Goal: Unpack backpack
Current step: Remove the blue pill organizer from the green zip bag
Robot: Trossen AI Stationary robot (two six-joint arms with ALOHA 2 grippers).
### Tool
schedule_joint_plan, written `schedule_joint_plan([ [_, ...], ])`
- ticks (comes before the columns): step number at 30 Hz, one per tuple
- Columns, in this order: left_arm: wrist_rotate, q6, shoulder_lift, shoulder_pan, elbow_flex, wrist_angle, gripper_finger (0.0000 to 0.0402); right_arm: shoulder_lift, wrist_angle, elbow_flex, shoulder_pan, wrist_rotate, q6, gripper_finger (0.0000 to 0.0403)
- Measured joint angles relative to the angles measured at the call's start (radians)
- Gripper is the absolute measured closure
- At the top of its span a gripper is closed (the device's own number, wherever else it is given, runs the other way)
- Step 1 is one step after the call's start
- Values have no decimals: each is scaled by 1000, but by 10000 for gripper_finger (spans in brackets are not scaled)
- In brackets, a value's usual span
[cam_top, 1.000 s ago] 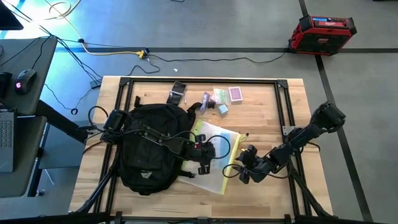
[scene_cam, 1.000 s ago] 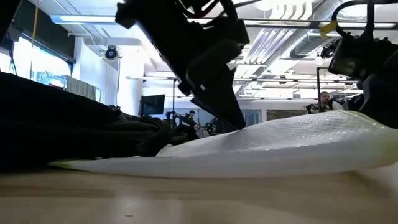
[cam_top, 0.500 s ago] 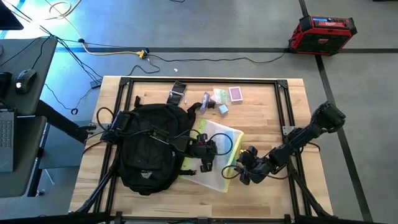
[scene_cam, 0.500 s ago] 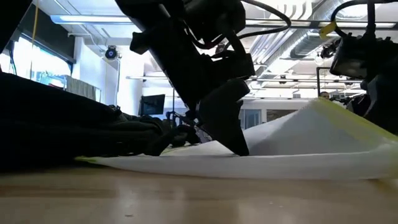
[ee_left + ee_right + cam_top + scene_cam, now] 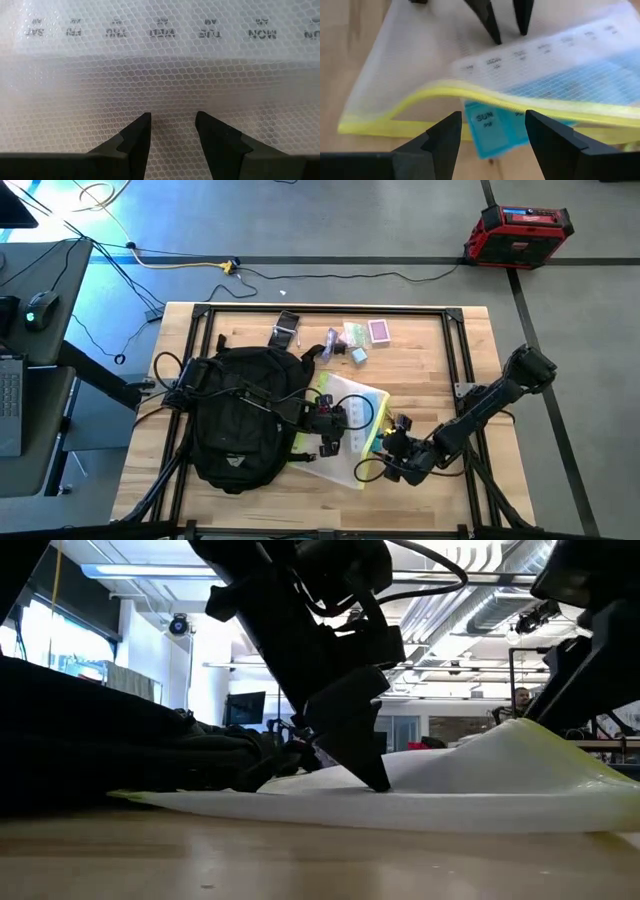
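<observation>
Bench (image 5: 420, 360) of pale wood carries my large black fabric backpack (image 5: 240, 420) at its left; left tool (image 5: 331, 427) presses narrowly parted onto the translucent yellow-trimmed mesh pouch (image 5: 345, 405), right tool (image 5: 385, 462) gapes wide at its edge.

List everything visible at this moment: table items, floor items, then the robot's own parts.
Large rounded black fabric backpack: one, table's left half.
Translucent mesh pouch with neon-yellow trim: one, beside the backpack, centre; its yellow edge is lifted.
Blue weekly pill organiser: one, partly out of the pouch's open edge.
Small mixed items: several, purple, green, blue, far edge of table.
Red and black case: one, on floor.
Yellow cable: one, on floor.
Left gripper: open, tips on the pouch.
Right gripper: open, at the pouch's yellow edge.
</observation>
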Motion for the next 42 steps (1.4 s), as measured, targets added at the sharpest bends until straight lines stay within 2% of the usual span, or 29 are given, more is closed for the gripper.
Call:
schedule_joint_plan([
  [11,2,9,0,-1,-1,3,257,16,-22,22,-63,-62,-44,198],
  [16,2,20,0,-1,-1,-2,257,27,-52,25,-79,-119,-9,215],
  [20,-47,34,-2,-4,1,-43,257,27,-68,28,-37,-163,60,234],
  [24,-111,35,-4,-2,2,-100,257,27,-82,45,37,-277,114,249],
  [27,-170,35,-4,-1,2,-125,257,37,-133,51,90,-316,139,257],
  [30,-245,37,-5,-2,2,-157,257,34,-176,111,124,-296,141,264],
  [35,-356,14,-35,-8,-4,-274,257,33,-320,220,152,-205,144,265],
  [42,-347,-198,-157,-67,38,-442,257,32,-375,258,150,-113,199,265],
])
